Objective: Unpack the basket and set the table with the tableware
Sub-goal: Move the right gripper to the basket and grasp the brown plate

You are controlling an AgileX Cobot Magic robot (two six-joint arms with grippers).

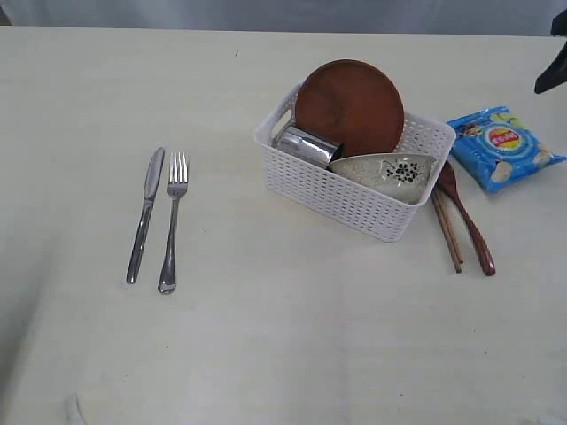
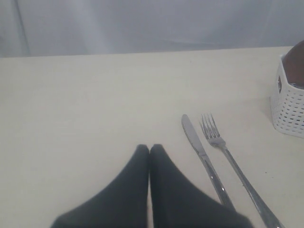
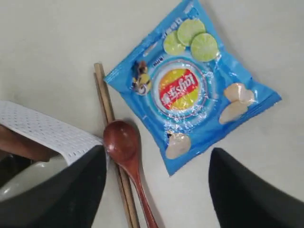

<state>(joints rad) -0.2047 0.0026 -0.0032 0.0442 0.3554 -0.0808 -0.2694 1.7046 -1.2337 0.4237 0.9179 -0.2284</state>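
The white lattice basket [image 1: 341,197] stands on the table [image 1: 283,345] and holds a round brown plate [image 1: 350,102] on edge, a steel mug [image 1: 306,146] on its side and a pale bowl [image 1: 390,171]. A knife [image 1: 146,212] and fork [image 1: 173,221] lie side by side to the left. The wooden spoon [image 1: 465,221] and chopsticks [image 1: 447,232] lie just right of the basket. My right gripper [image 3: 157,153] hangs open and empty above the spoon [image 3: 122,142] and the bag's corner. My left gripper [image 2: 149,148] is shut and empty, well above the table.
A blue snack bag [image 1: 503,146] lies flat to the right of the basket, next to the spoon's bowl. A dark part of the right arm [image 1: 554,62] shows at the upper right edge of the exterior view.
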